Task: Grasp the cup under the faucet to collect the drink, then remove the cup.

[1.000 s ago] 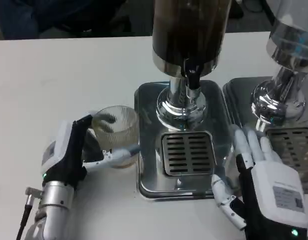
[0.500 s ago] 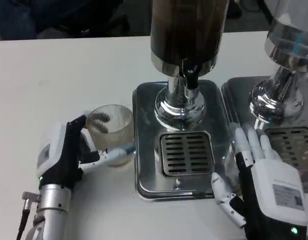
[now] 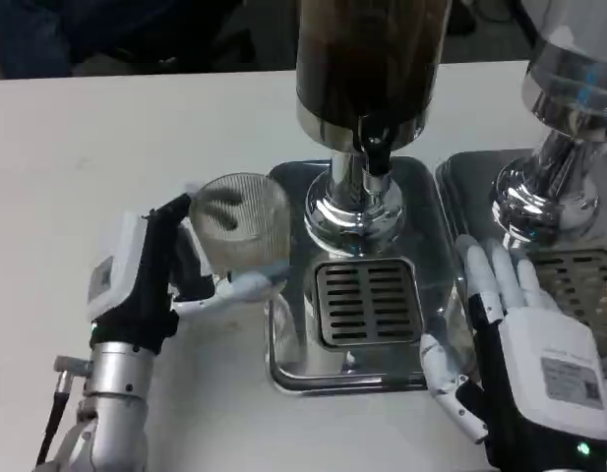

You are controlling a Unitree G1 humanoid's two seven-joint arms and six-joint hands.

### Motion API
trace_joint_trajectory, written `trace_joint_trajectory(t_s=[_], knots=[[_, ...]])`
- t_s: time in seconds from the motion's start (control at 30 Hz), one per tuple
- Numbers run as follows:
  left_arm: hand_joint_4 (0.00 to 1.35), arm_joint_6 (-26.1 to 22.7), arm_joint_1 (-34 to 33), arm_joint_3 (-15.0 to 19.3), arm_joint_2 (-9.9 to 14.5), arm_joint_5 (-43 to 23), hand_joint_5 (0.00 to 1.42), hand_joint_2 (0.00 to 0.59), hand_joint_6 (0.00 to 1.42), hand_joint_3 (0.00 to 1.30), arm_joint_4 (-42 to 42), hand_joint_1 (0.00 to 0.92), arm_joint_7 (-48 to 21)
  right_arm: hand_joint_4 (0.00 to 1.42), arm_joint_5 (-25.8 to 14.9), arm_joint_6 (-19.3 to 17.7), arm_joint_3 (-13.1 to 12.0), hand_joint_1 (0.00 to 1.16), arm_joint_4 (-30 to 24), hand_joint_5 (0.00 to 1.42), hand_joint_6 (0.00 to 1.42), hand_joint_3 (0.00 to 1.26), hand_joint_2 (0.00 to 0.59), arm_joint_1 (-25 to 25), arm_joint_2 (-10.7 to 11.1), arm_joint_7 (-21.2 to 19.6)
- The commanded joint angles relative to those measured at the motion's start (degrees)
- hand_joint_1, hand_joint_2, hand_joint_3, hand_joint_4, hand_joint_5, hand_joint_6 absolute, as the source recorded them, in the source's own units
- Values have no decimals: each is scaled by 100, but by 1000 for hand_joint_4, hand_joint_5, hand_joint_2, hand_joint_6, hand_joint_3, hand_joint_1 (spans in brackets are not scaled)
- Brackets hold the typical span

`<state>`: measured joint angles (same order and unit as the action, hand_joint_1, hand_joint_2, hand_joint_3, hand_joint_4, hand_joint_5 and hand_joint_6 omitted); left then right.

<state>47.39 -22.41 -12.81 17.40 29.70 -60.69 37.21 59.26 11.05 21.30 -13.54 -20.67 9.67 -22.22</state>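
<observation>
A ribbed clear glass cup (image 3: 242, 224) hangs just above the left edge of the steel drip tray (image 3: 288, 354), tilted a little. My left hand (image 3: 165, 275) grips it, thumb in front and fingers behind. The faucet (image 3: 374, 152) juts from the dark drink dispenser (image 3: 370, 59), above the slotted grate (image 3: 368, 303). The cup is left of the faucet, not under it. My right hand (image 3: 510, 334) rests with fingers spread and holding nothing at the right edge of the tray.
A second chrome dispenser (image 3: 559, 147) with its own tray and grate (image 3: 583, 285) stands at the right edge. Bare white table (image 3: 106, 147) stretches left and behind the cup.
My left hand has lifted the cup off the table and carried it right and up, over the tray's left edge. The right hand has barely moved.
</observation>
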Motion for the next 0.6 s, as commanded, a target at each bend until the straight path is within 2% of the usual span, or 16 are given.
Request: trace_joint_trajectory(t_s=[0.03,0.4,0.6], knots=[[1080,165,-52,-148,-44,191,1220,0,1297,918,220,680,89,0,-1,-7,-48,64,1,0,126,35,506,-8,-28,-192],[1080,-109,-424,-618,-327,659,1220,0,1303,916,-148,670,179,0,42,134,-68,64,-138,0,129,35,506,-234,-170,-399],[1080,-344,-872,-809,-522,800,1220,0,1319,916,-542,668,280,0,86,198,-23,64,-170,0,129,35,506,-328,-264,-468]])
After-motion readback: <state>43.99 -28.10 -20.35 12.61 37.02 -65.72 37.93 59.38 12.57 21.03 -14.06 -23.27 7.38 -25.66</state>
